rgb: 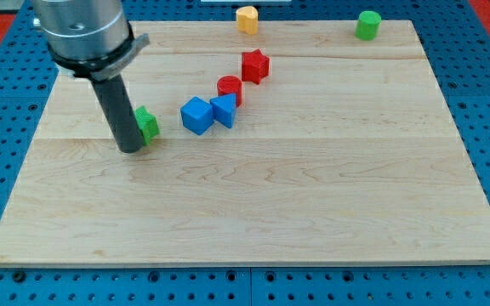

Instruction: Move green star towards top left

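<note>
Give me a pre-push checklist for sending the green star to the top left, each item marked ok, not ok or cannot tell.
1. My tip is at the green star: ok, it sits just to the star's left and slightly below.
2. Tip on the correct side for an up-left push: not ok, it should be at the star's lower right.
3. Contact between tip and star: cannot tell, the rod hides that edge.
4. Neighbours clear of the star: ok, the blue cube stands apart on its right.
5. Path to the top left free of blocks: cannot tell, the arm covers that corner.
</note>
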`<state>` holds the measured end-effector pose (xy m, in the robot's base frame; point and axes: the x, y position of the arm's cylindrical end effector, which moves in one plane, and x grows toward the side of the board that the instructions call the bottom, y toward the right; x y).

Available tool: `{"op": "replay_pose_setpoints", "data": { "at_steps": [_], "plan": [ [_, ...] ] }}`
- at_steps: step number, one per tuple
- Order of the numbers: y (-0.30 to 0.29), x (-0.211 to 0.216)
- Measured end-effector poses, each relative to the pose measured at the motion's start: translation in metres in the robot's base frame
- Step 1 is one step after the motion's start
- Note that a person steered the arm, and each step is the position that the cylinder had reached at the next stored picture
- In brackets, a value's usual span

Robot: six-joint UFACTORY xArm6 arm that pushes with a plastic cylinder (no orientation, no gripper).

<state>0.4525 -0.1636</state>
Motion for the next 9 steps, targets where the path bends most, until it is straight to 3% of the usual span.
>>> {"op": "replay_pose_setpoints", "data": {
  "at_steps": [1, 3, 6, 9],
  "plan": [
    [-0.018, -0.012],
    [0.004, 0.041],
    [0.016, -0.039],
    [-0.038, -0.069]
  ]
}}
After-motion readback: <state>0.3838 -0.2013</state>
